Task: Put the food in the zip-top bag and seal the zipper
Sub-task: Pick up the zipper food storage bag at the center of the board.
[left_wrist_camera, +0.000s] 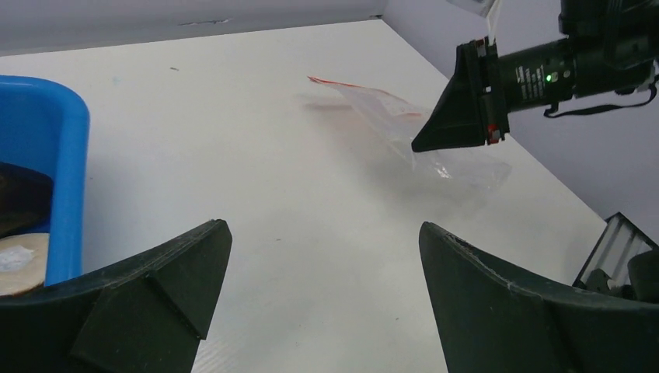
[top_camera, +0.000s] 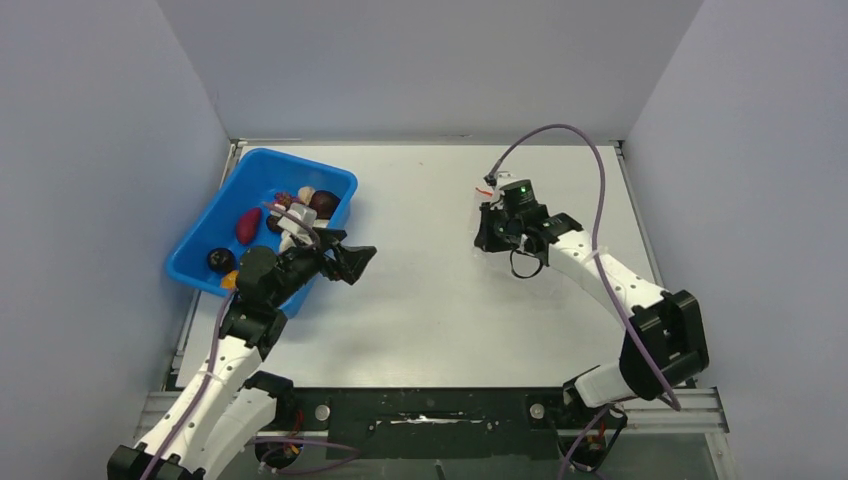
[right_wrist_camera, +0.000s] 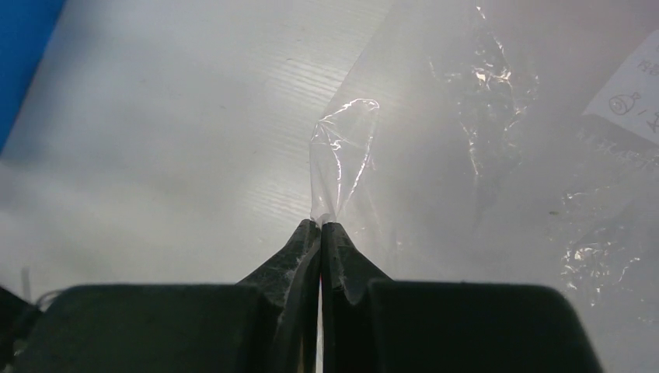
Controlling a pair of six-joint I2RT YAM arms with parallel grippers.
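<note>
The zip-top bag (left_wrist_camera: 420, 134) hangs right of centre over the table (top_camera: 420, 300), a fold of its film pinched in the closed right gripper (right_wrist_camera: 321, 225), which should lift gently so the mouth gapes while the wide, empty left gripper (left_wrist_camera: 322, 229) by the blue bin (top_camera: 272, 157) fetches food (top_camera: 247, 224).

A white label (right_wrist_camera: 631, 93) is showing by the zip-top bag (right_wrist_camera: 466, 124), bearing a small pictogram and cropped, unreadable print. Tiny white print is sitting on the black camera housing (left_wrist_camera: 536, 75), also illegible.
</note>
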